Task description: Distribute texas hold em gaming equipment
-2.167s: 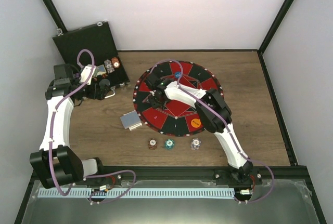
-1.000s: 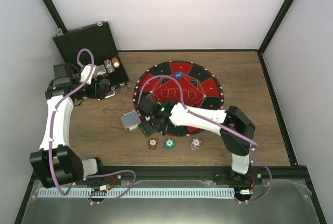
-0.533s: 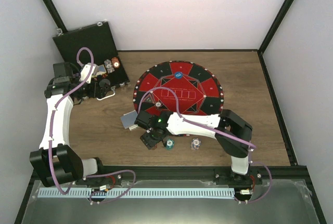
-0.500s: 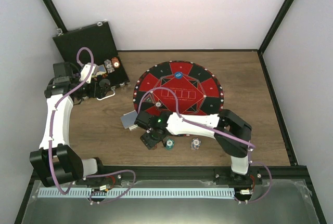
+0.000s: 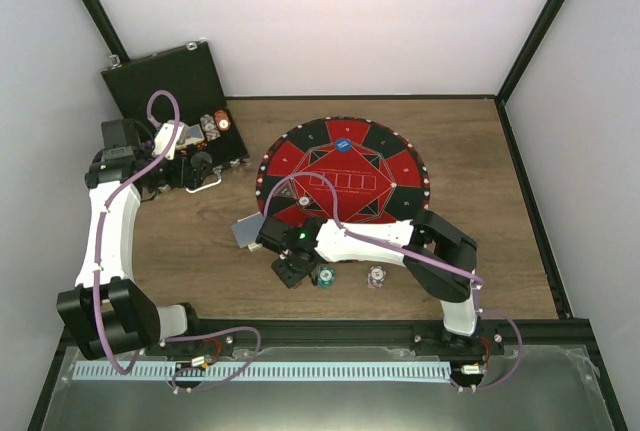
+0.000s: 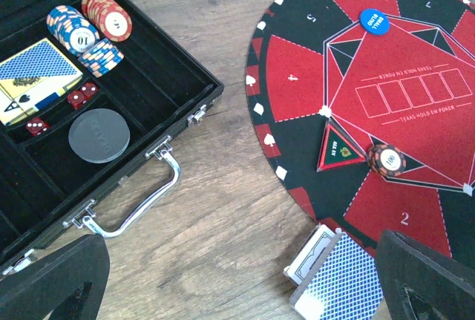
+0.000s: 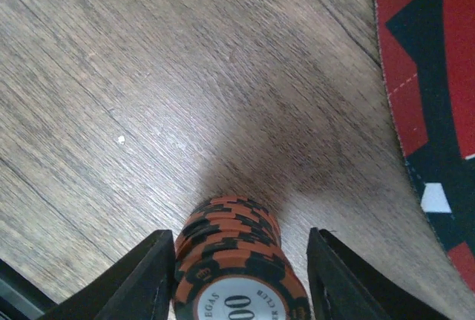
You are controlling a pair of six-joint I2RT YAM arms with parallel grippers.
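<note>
Near the mat's (image 5: 345,183) near-left edge, on bare wood, stands the brown chip stack (image 7: 237,269); the right gripper (image 7: 236,275) straddles it, fingers spread on both sides, not visibly touching. Chips look hard, smooth, light, loosely stacked, likely to shear or topple; best squeezed low across the striped edges. Left gripper (image 6: 237,279) hangs open over the case (image 6: 89,123) and cards (image 6: 338,275), holding nothing.

Chip stack (image 7: 236,268): brown-orange, black edge stripes, white face. Mat (image 6: 386,105): red and black wedges, white lines, numbers. Marker disc (image 6: 374,21): blue, white lettering. Card deck (image 6: 343,281): blue crosshatch back. Case (image 6: 104,149): black, silver handle. Dice (image 6: 82,96): red, white pips.
</note>
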